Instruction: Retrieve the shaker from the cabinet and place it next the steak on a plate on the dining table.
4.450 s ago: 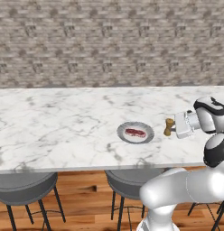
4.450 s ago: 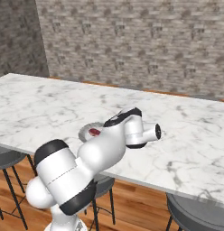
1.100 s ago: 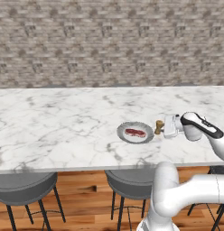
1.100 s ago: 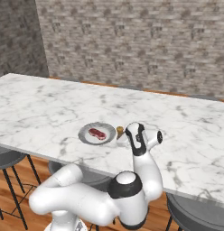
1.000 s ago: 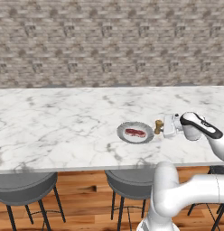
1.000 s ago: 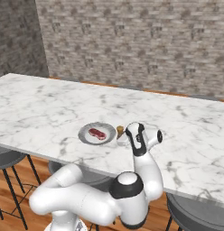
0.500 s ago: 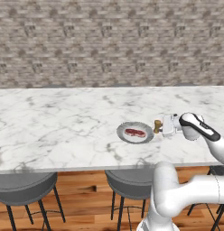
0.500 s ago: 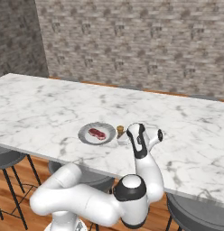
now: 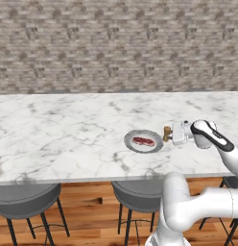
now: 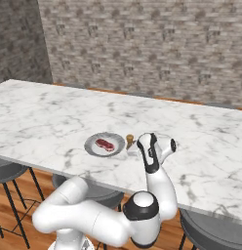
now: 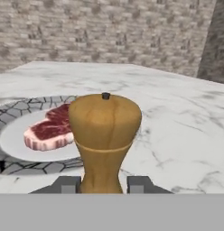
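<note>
Shaker (image 11: 105,137), golden-brown wooden mill, upright beside round grey plate (image 11: 23,167); jaws flanking, grip unclear; may topple if nudged.

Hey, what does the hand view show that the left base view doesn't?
Only the hand view shows the shaker's narrow waist, its dark top knob and the steak's marbling up close. Only the left base view shows the stools and the arm reaching in. Both share the shaker standing upright on the dining table beside the plate.
</note>
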Tool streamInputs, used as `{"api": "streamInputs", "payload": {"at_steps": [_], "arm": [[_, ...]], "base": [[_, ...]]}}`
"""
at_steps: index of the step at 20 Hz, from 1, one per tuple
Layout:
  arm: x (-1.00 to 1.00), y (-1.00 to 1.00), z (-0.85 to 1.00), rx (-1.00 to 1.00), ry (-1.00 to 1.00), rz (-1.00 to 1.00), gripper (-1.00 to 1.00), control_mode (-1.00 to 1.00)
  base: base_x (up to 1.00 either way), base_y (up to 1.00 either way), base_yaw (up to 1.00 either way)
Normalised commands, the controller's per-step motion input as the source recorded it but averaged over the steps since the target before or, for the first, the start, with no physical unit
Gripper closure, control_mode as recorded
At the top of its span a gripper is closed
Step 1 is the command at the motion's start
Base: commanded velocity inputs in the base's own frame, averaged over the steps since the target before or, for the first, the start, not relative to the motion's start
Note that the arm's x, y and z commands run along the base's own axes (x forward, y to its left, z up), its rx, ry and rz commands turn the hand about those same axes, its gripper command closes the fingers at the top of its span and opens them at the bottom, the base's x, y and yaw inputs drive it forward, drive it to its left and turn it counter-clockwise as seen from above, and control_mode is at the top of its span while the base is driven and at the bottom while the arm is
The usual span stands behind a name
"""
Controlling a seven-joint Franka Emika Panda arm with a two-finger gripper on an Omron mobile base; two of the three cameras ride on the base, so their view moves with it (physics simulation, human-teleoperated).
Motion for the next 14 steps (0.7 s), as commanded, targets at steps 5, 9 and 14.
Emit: {"api": "streamInputs", "payload": {"at_steps": [5, 9, 14], "arm": [[-0.22, -0.23, 0.0, 0.04, -0.01, 0.0, -1.0, -1.0], [-0.24, -0.24, 0.0, 0.05, -0.05, 0.0, -1.0, -1.0], [-0.28, -0.2, 0.0, 0.05, -0.08, 0.0, -1.0, -1.0]], "base": [[0.0, 0.0, 0.0], [0.0, 0.0, 0.0], [0.0, 0.0, 0.0]]}}
